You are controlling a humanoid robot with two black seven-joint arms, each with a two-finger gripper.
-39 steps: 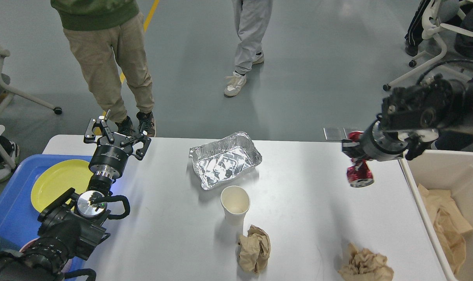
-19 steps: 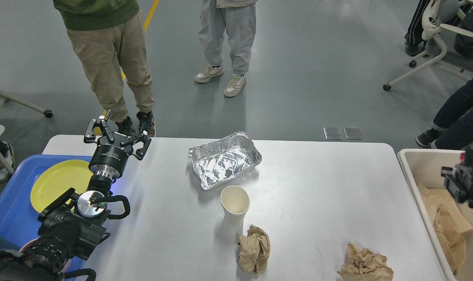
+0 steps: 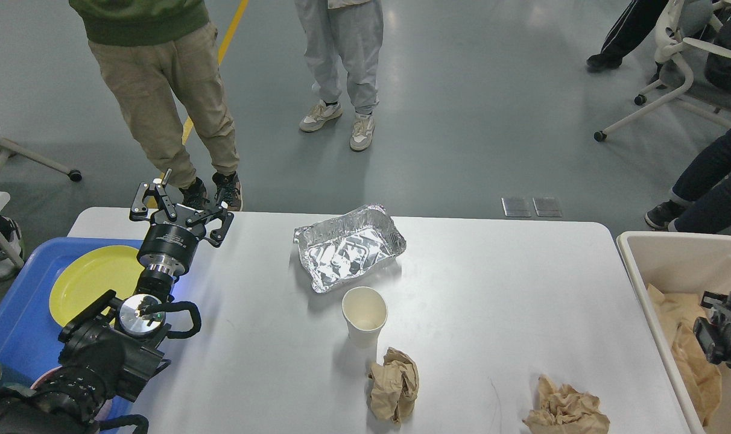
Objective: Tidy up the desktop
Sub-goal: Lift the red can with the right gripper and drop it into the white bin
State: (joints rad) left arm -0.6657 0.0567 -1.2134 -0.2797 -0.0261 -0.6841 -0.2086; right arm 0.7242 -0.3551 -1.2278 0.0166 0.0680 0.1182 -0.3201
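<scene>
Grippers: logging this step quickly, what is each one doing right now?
Left gripper: open, holding nothing, above the desktop.
Right gripper: only a dark part shows over the bin; cannot be told.

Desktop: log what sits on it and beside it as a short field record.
desktop: white, partly cluttered
foil tray: far centre, empty
paper cup: upright, just in front of the foil tray
crumpled paper: near the cup
second paper wad: near right edge
blue tray: left, holds yellow plate
beige bin: right, holds brown paper
left end effector: open, empty
</scene>
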